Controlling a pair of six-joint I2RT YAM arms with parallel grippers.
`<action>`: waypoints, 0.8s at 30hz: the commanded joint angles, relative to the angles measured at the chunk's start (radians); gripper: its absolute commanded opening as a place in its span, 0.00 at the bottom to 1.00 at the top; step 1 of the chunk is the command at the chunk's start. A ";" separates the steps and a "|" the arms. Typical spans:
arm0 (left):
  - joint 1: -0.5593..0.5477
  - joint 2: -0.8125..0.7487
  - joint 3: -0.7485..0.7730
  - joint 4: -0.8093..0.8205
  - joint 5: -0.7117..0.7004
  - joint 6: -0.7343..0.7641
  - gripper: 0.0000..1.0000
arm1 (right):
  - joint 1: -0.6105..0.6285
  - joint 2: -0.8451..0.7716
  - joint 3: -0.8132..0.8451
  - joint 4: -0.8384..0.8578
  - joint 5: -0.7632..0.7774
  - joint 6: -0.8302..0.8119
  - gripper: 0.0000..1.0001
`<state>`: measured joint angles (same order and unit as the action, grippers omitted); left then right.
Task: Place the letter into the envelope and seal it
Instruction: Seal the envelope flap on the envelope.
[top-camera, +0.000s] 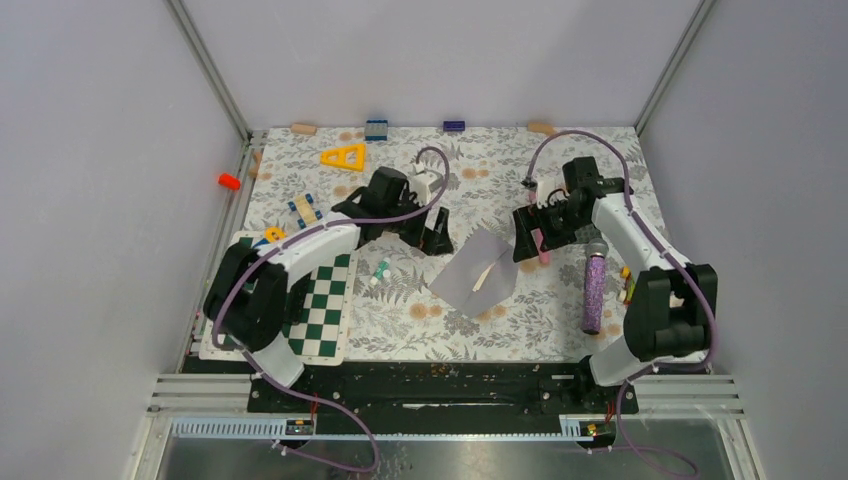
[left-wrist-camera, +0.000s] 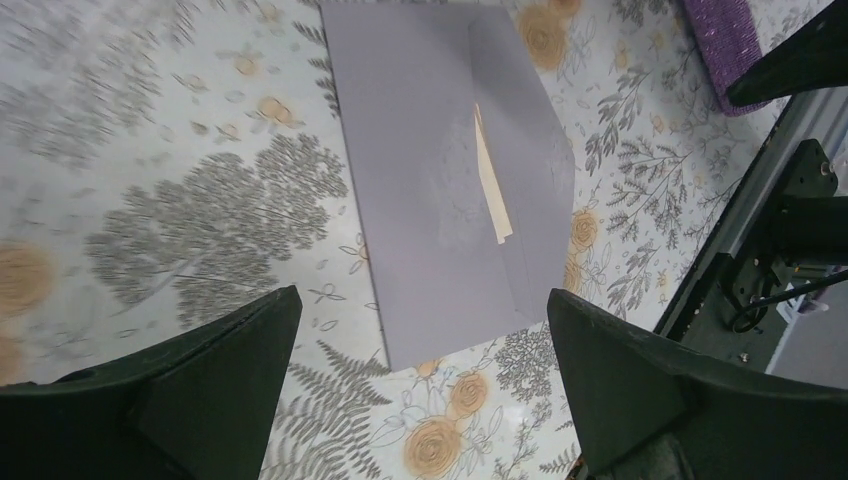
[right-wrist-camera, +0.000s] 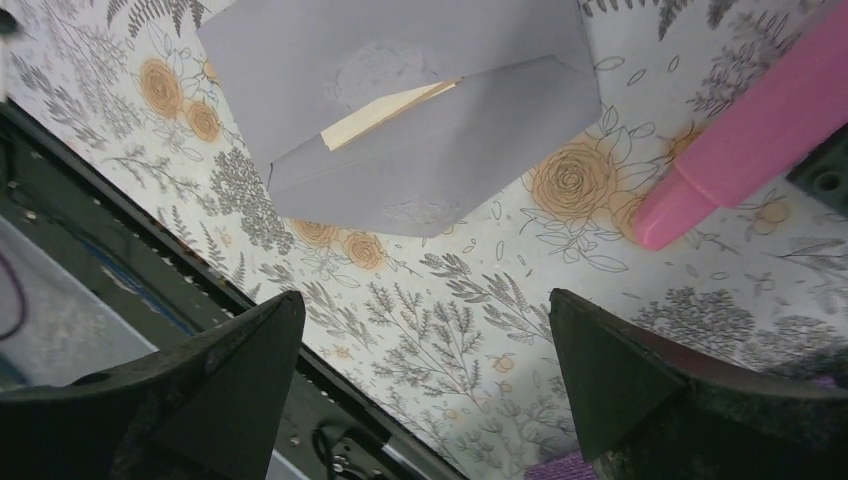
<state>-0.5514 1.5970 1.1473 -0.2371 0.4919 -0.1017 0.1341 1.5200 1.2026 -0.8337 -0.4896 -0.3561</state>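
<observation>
The grey envelope (top-camera: 476, 278) lies flat on the floral cloth between my two grippers. Its pointed flap is open, spread out away from the body. Only a narrow tan strip of the letter (top-camera: 491, 272) shows at the flap's edge; the rest is hidden inside. In the left wrist view the envelope (left-wrist-camera: 430, 140) and the letter strip (left-wrist-camera: 492, 190) lie just ahead of my left gripper (left-wrist-camera: 422, 298), which is open and empty. My right gripper (right-wrist-camera: 425, 298) is open too and hovers off the edge of the envelope (right-wrist-camera: 400, 70), with the letter strip (right-wrist-camera: 385, 110) beyond its fingers. In the top view, the left gripper (top-camera: 437, 240) and right gripper (top-camera: 524, 246) flank the envelope.
A pink marker (right-wrist-camera: 740, 160) lies beside the right gripper. A purple glitter roller (top-camera: 593, 292) is at the right. A green checkerboard mat (top-camera: 330, 305) sits under the left arm. A yellow triangle (top-camera: 343, 156) and small blocks (top-camera: 376, 128) line the back. The black front rail (right-wrist-camera: 150, 250) is close by.
</observation>
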 joint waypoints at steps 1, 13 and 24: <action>-0.043 0.103 0.011 0.107 0.068 -0.131 0.99 | -0.063 0.088 -0.015 -0.021 -0.132 0.127 1.00; -0.067 0.236 -0.074 0.174 0.030 -0.233 0.99 | -0.089 0.139 -0.208 0.195 -0.220 0.348 0.99; -0.067 0.275 -0.089 0.193 0.070 -0.246 0.99 | -0.087 0.195 -0.344 0.404 -0.229 0.536 0.95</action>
<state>-0.6178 1.8507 1.0687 -0.0837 0.5278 -0.3405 0.0433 1.6829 0.8848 -0.5282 -0.6949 0.0982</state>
